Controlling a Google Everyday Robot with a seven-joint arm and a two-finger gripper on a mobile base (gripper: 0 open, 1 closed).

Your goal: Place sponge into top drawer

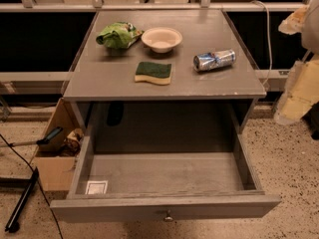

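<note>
The sponge [153, 72], dark green on top over pale yellow foam, lies flat on the grey tabletop [99, 83] near its front edge, about the middle. The top drawer [164, 173] below is pulled wide open, with a white sticker [96, 186] on its floor at the front left and a small round knob [168, 216] on its flat front. Nothing else lies in it. My arm shows as a pale, blurred shape at the right edge; the gripper [290, 106] hangs off the table's right side, well away from the sponge.
On the tabletop behind the sponge are a light green wrinkly snack bag [117, 35], a pale bowl [161, 39] and a can on its side [214, 60]. A cardboard box [54, 158] with clutter stands on the floor left of the drawer.
</note>
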